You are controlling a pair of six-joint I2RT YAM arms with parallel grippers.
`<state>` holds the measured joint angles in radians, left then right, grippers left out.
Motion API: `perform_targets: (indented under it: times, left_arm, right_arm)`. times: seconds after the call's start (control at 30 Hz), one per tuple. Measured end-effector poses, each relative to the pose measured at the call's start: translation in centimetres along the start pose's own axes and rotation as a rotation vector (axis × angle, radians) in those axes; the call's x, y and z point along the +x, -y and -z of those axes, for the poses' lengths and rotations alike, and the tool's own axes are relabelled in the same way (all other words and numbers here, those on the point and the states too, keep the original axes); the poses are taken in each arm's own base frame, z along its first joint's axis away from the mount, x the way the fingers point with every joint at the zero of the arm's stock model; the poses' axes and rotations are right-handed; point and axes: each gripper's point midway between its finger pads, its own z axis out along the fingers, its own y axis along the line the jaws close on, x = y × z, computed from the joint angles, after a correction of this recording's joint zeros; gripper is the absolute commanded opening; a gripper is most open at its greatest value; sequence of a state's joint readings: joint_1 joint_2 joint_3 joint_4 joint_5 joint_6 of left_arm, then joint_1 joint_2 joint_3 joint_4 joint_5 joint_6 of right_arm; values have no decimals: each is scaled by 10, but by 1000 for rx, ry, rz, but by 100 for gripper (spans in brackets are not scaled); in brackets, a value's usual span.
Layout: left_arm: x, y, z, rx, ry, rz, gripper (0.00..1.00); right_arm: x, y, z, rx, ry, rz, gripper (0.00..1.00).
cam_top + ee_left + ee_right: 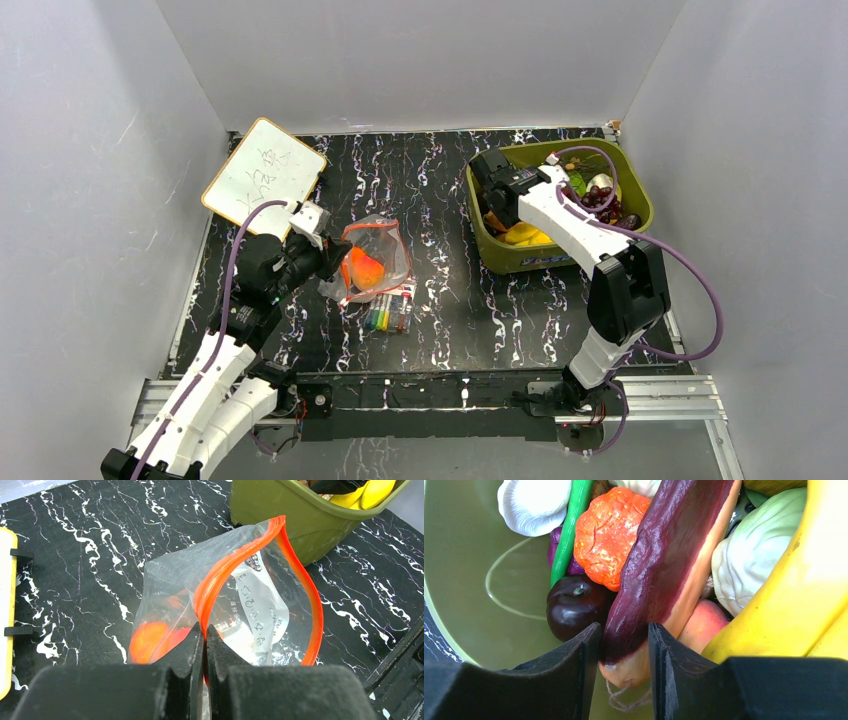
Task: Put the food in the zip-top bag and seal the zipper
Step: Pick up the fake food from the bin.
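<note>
The clear zip-top bag [372,260] hangs over the black marbled table with an orange-red toy fruit [362,268] inside. My left gripper [205,628] is shut on the bag's red-orange zipper strip [235,560], and the mouth stands open in a loop. The fruit shows through the plastic in the left wrist view [149,639]. My right gripper [624,637] is down in the olive-green bin [498,250], closing on the end of a long dark purple and tan toy vegetable [669,565]. Around it lie a dark purple plum [574,605], an orange bumpy fruit [606,532] and yellow bananas [794,600].
A pack of coloured markers [390,310] lies just in front of the bag. A whiteboard [262,175] leans at the back left. The bin [280,515] stands well to the right of the bag. A pale cabbage [754,555] and a white shell-like piece [531,505] also lie in the bin.
</note>
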<state>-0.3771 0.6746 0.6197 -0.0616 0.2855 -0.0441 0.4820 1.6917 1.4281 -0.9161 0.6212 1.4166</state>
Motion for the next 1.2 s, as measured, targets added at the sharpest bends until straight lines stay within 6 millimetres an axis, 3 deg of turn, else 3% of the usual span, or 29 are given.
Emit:
perform_targets:
  times: [0.57,0.77,1.2]
  left_arm:
    - [0,-2,0,-9,0,-3,0]
    - [0,-2,0,-9,0,-3,0]
    - [0,-2,0,-9,-1,-3,0]
  right_arm:
    - [-4,2,4,-25,10,20,13]
    - [-17,2,18,-92,35,35,7]
    - [-48,2,50,-270,117,116,6]
